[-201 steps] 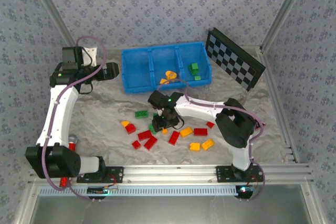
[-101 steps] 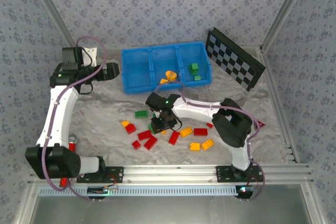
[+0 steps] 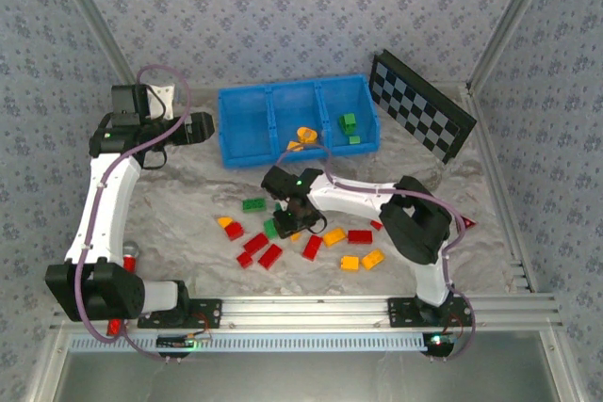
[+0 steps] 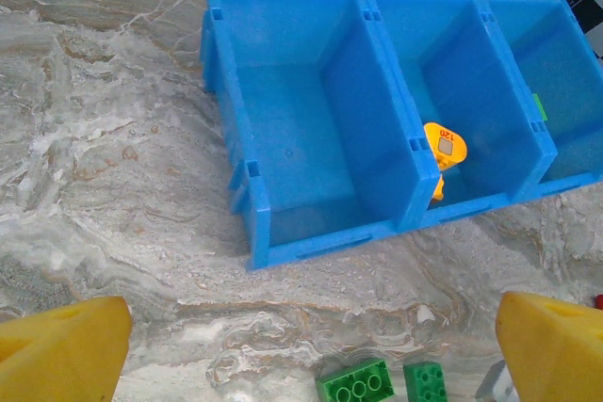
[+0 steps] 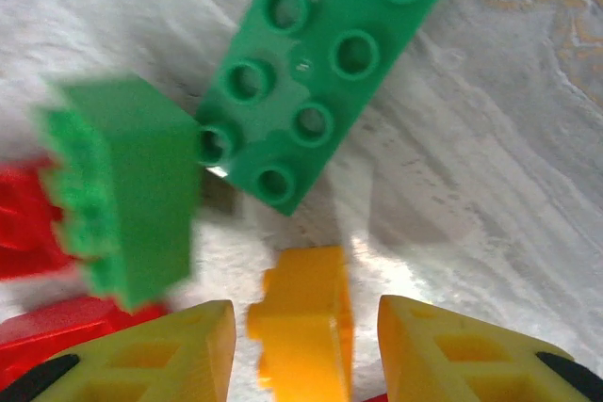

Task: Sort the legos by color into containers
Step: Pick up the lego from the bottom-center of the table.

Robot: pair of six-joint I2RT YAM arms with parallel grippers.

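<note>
- Nearest the arm bases, loose legos (image 3: 270,255) lie scattered on the marbled table (image 3: 179,214). Reds sit left and centre, and two orange-yellow ones (image 3: 350,263) lie to the right.
- In the last second the right gripper (image 5: 306,313) has come down a little, and its jaws have drawn in. They now stand on either side of an orange-yellow brick (image 5: 300,327) with a sliver of table on each side. I cannot tell whether it is gripped yet.
- A pick looks to be starting. This brick would belong in the middle compartment.
- The spot is crowded. A flat green brick (image 5: 325,82) lies just beyond the fingers (image 5: 141,355). A blurred green brick (image 5: 127,195) on its side touches its corner, and red bricks (image 5: 57,336) sit beside the left finger. Any of them could be nudged on the lift.
- Farther out, a lone green brick (image 3: 252,203) lies apart to the left.
- The left gripper (image 3: 198,127) has not moved. It hangs just left of the tray (image 4: 320,233), spread wide and holding nothing.
- The tray's left compartment shows bare floor. The middle one holds orange-yellow pieces (image 3: 301,135) and the right one green pieces (image 3: 349,124). The right arm's cable (image 3: 316,145) loops over the tray's front wall.
- The checkered board (image 3: 419,105) leans at the back right.
</note>
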